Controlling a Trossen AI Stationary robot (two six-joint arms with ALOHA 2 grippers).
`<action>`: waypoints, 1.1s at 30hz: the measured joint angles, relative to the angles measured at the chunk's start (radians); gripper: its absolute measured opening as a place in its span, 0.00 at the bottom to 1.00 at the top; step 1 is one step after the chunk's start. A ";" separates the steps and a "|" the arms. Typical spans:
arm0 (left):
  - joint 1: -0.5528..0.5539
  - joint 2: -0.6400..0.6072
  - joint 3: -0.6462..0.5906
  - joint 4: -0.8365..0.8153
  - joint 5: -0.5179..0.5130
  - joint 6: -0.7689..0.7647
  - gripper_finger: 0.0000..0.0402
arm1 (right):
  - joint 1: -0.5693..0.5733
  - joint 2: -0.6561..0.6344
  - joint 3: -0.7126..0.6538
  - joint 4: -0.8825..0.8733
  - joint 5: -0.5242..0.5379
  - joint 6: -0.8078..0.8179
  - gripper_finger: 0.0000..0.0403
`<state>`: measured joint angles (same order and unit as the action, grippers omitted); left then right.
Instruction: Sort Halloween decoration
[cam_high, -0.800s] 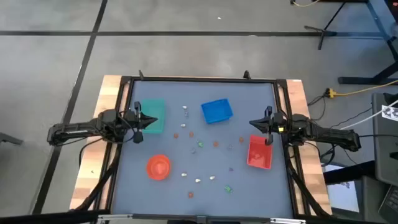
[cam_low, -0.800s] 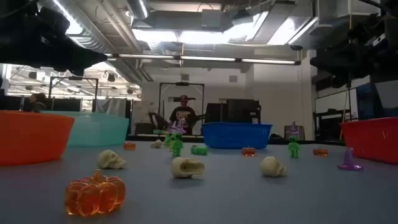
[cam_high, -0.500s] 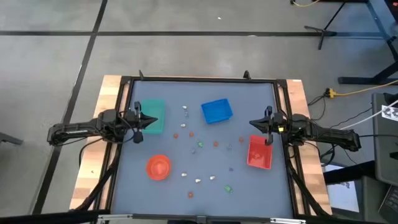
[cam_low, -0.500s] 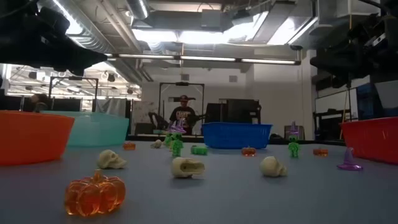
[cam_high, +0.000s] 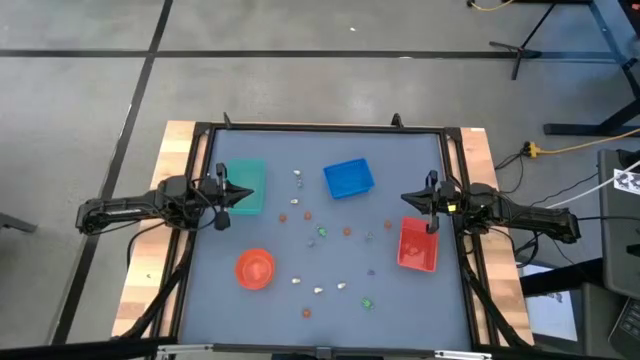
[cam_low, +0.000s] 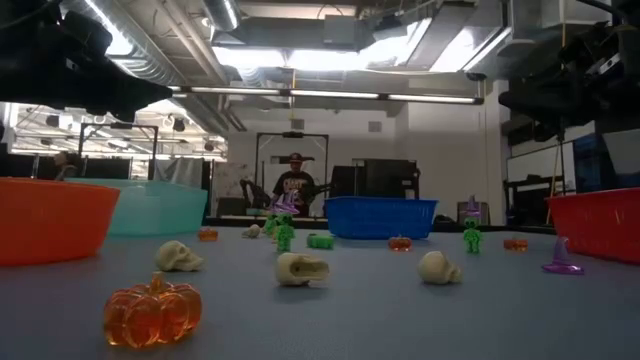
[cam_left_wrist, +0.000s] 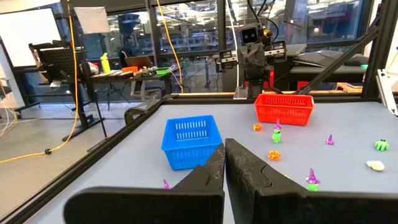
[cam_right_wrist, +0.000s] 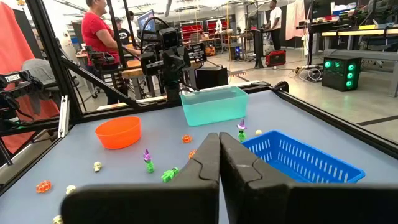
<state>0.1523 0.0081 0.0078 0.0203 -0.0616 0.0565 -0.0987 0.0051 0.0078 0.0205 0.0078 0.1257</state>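
Nothing has moved since the earlier frames: both arms wait at the table's (cam_high: 330, 145) side edges. The left gripper (cam_high: 243, 195) hangs over the teal tray (cam_high: 246, 186) and the right gripper (cam_high: 408, 201) just above the red tray's (cam_high: 417, 244) far end, each with its fingers clenched on nothing.

By size, there are three trays, teal, blue tray (cam_high: 348, 178) and red, then one orange bowl (cam_high: 254, 268). The Halloween decoration (cam_high: 321, 232) lies scattered loose on the table between them, none yet in a tray.

Roughly fifteen trinkets show from above. In the low view I count four cream skulls (cam_low: 301, 268), four orange pumpkins (cam_low: 152, 312), three green figures (cam_low: 285, 233) and a few purple witch hats (cam_low: 562, 256).

They look like light, rigid plastic, probably apt to skid or roll. Pinching each across its widest part seems best.
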 joint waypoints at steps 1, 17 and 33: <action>0.000 0.000 0.000 0.000 0.000 0.000 0.00 | 0.000 0.000 0.000 0.000 0.000 0.000 0.00; 0.000 0.000 0.000 0.000 -0.001 0.013 0.00 | 0.000 0.000 0.000 0.000 0.000 0.000 0.00; 0.000 0.000 0.000 0.000 -0.006 0.086 0.00 | 0.000 0.000 0.000 0.030 0.001 0.000 0.00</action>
<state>0.1524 0.0082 0.0076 0.0204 -0.0681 0.1426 -0.0986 0.0051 0.0074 0.0506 0.0086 0.1258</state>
